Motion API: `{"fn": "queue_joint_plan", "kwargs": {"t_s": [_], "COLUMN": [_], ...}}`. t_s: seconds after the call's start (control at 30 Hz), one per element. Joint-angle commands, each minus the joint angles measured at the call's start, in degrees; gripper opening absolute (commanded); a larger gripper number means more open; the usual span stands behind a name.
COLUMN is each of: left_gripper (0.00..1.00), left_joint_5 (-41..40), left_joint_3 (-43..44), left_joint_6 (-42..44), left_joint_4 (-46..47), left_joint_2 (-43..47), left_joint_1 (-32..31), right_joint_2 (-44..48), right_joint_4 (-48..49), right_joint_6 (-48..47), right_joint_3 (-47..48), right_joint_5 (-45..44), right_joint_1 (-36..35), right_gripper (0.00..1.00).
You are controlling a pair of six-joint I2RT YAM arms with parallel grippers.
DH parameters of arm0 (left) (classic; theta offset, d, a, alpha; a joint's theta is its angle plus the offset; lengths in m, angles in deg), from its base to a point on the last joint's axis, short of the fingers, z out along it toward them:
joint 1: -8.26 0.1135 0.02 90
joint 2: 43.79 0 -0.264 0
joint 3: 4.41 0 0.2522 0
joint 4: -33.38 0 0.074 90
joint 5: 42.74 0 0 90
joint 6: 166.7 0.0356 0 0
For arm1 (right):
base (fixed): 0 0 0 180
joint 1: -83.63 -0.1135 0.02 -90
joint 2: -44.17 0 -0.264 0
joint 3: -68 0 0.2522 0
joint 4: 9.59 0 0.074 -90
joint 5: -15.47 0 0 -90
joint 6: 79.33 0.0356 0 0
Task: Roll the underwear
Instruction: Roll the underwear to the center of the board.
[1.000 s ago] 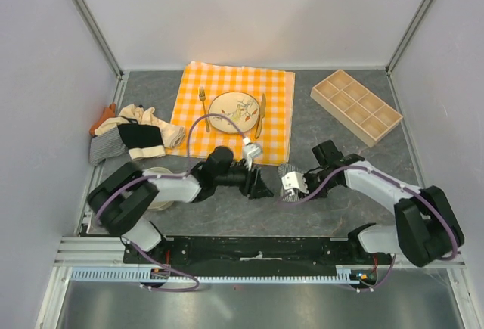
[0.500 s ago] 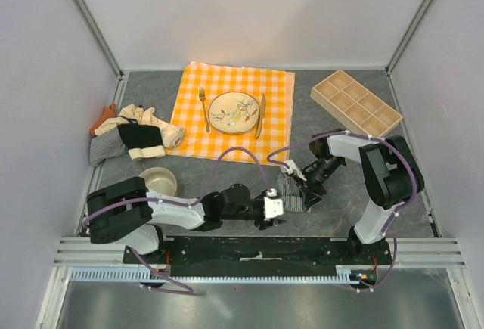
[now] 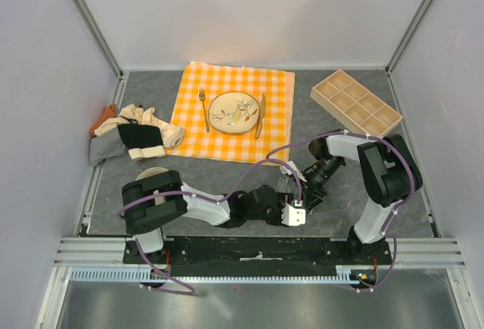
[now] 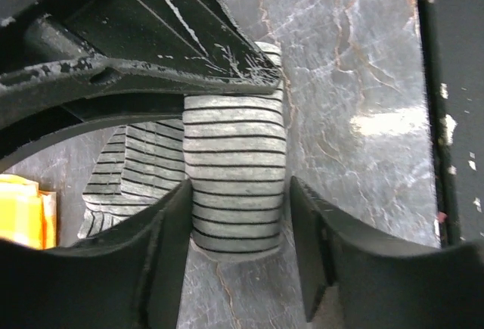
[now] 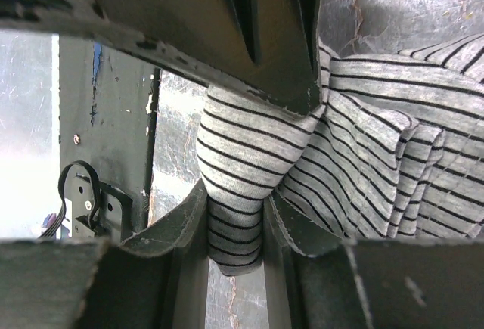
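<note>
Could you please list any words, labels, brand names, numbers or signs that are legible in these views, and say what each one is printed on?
None can be read in any view.
The round cream plate on the orange-and-white checked tablecloth carries a painted pattern, not lettering.
The grey-and-white striped cloth garment shows only stripes.
The pale wooden compartment tray is unmarked.
The white housing on the left end effector is too small to show any marking.

We are seeing a checked tablecloth [image 3: 271, 113] lying under a plate [image 3: 235, 112], fork [image 3: 203, 106] and knife [image 3: 260, 116], with a wooden compartment tray [image 3: 355, 107] sitting apart at the right.
</note>
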Motion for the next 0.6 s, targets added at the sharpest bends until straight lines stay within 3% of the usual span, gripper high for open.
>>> {"fn": "queue_joint_plan", "kwargs": {"t_s": [0.0, 0.03, 0.1, 0.13, 0.17, 0.33, 0.57], "left_gripper": [0.56, 0.39, 0.21, 0.08, 0.02, 0.02, 0.02], "left_joint_5": [-3.15, -3.15, -2.89, -2.54, -2.27, 5.36, 22.94], "left_joint_3": [3.71, 4.15, 5.99, 6.35, 6.79, 5.3, 7.84], "left_joint_6": [3.29, 3.03, 1.89, 1.45, 0.83, -7.86, -21.39], "left_joint_4": [-2.32, -4.24, -6.54, -7.59, -8.74, -9.19, -13.3], "left_joint_2": [-3.15, -3.68, -4.99, -5.35, -5.79, -5.7, -9.12], "left_joint_1": [-0.53, -0.44, -0.27, -0.27, -0.27, 3.07, 11.15], "right_joint_2": [-0.82, -0.21, 1.37, 2.08, 3.04, 13.14, 28.26], "right_joint_4": [-0.05, 0.12, 0.91, 1.0, 1.27, 7.32, 19.63], "right_joint_6": [-1.42, -1.34, -1.07, -0.9, -0.63, 5.07, 12.9], "right_joint_3": [0.27, 0.1, -0.35, -0.43, -0.26, -0.61, -5.79], "right_joint_5": [-0.39, -0.3, 0.05, 0.14, 0.32, 0.32, -0.21], "right_joint_1": [-0.08, 0.0, 0.79, 1.23, 2.45, 7.46, 14.06], "right_gripper": [0.32, 0.35, 0.38, 0.42, 0.43, 0.54, 0.68]}}
